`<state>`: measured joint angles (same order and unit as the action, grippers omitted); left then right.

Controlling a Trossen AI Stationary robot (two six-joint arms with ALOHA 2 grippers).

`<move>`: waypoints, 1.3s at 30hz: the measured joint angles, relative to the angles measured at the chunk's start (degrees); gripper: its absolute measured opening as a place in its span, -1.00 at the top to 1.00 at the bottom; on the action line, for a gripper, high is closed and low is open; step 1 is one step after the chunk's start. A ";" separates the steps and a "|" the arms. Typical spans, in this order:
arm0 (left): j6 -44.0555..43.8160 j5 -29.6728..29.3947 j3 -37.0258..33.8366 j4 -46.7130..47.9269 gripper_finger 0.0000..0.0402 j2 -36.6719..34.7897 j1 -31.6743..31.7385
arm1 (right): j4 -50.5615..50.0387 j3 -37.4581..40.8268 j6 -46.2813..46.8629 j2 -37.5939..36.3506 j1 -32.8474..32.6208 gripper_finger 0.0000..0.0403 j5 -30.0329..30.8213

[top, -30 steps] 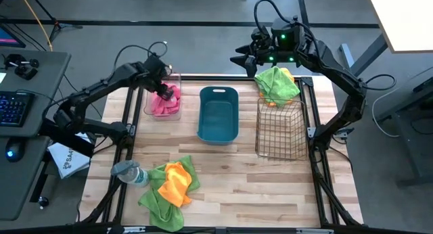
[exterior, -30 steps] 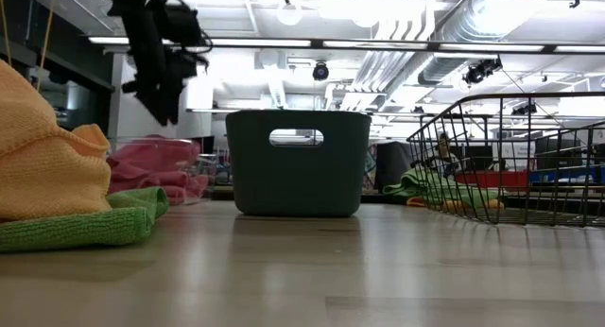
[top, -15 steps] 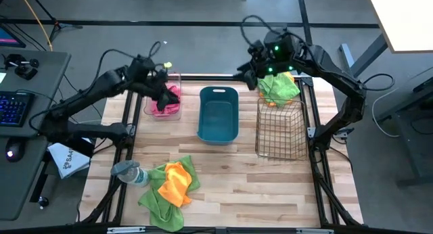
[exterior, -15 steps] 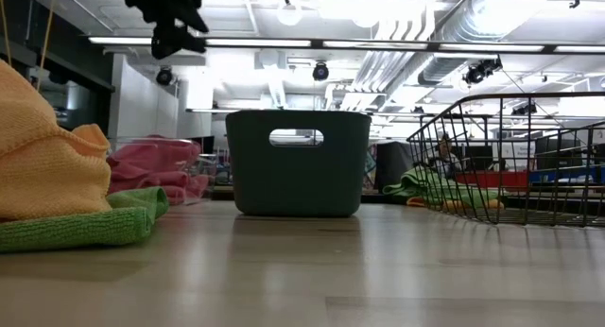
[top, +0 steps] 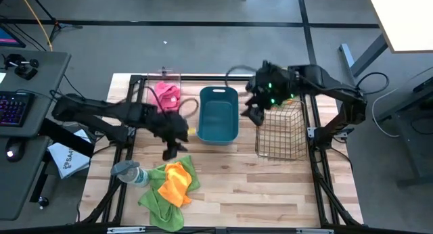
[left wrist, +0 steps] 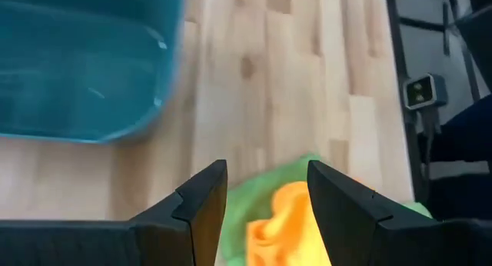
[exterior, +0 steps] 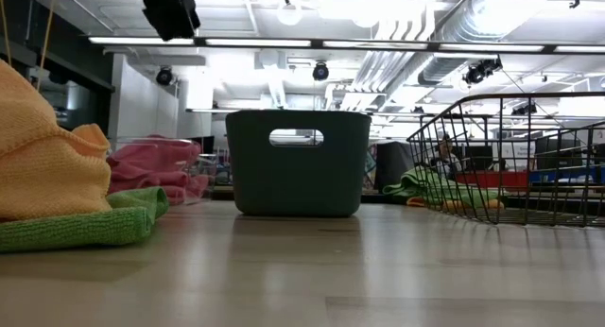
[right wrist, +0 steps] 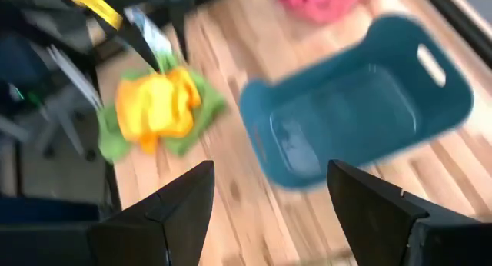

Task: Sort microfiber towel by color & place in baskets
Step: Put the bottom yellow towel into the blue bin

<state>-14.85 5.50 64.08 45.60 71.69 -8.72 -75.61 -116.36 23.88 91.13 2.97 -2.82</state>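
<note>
At the lower left of the high view a clear bottle [top: 128,172] lay on the wooden table [top: 270,186], just beside a heap of towels: an orange towel [top: 175,182] lay on top of a lime green towel [top: 162,200], which spread out under it. Above that heap hung the left gripper [top: 172,149], and in the left wrist view its two dark fingers [left wrist: 201,204] stood apart with nothing between them, the orange and green cloth showing in the gap below. Further up, in the upper left part of the table, the clear plastic box [top: 164,92] held a pink towel [top: 166,95]. At the middle stood the teal tub [top: 218,113], with no cloth in it. To its right, over the gap between the tub and the brown wire-mesh basket [top: 279,129], hung the right gripper [top: 254,114]; the right wrist view showed its fingers [right wrist: 177,208] spread wide and holding nothing. In the low view a green towel [exterior: 425,185] lay beyond the wire basket at the right.
</note>
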 joint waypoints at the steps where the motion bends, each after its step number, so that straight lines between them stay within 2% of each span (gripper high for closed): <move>1: -1.24 -0.79 0.52 -0.08 0.15 1.02 -2.11 | -1.45 0.00 0.09 0.00 -1.43 -0.24 0.83; 6: -3.53 -5.64 4.41 2.58 0.15 8.03 -11.85 | -6.73 0.00 0.11 0.00 -8.91 -0.24 5.83; 10: -1.31 -9.91 9.51 11.85 0.15 15.04 -17.59 | -6.78 0.00 0.61 0.00 -14.40 -0.24 9.74; 14: 4.35 -10.44 13.79 21.10 0.15 21.37 -21.10 | -6.36 0.00 4.09 0.00 -18.52 -0.24 12.22; 17: 8.00 -7.88 15.57 25.10 0.15 24.94 -22.15 | -6.36 0.00 7.76 0.00 -20.92 -0.24 14.43; 22: 9.12 -2.43 15.90 24.88 0.15 26.39 -22.04 | -6.32 0.00 12.94 0.00 -24.05 -0.24 19.75; 27: 10.49 -2.10 14.81 24.38 0.15 26.33 -22.03 | -6.24 0.00 16.46 0.00 -25.41 -0.24 23.74; 39: 11.61 -1.52 9.73 19.29 0.15 26.33 -22.00 | -5.99 0.00 18.82 0.00 -25.65 -0.24 24.42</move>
<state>-3.24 3.97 73.81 64.89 98.02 -30.72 -81.60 -116.36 42.71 91.13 -22.68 21.61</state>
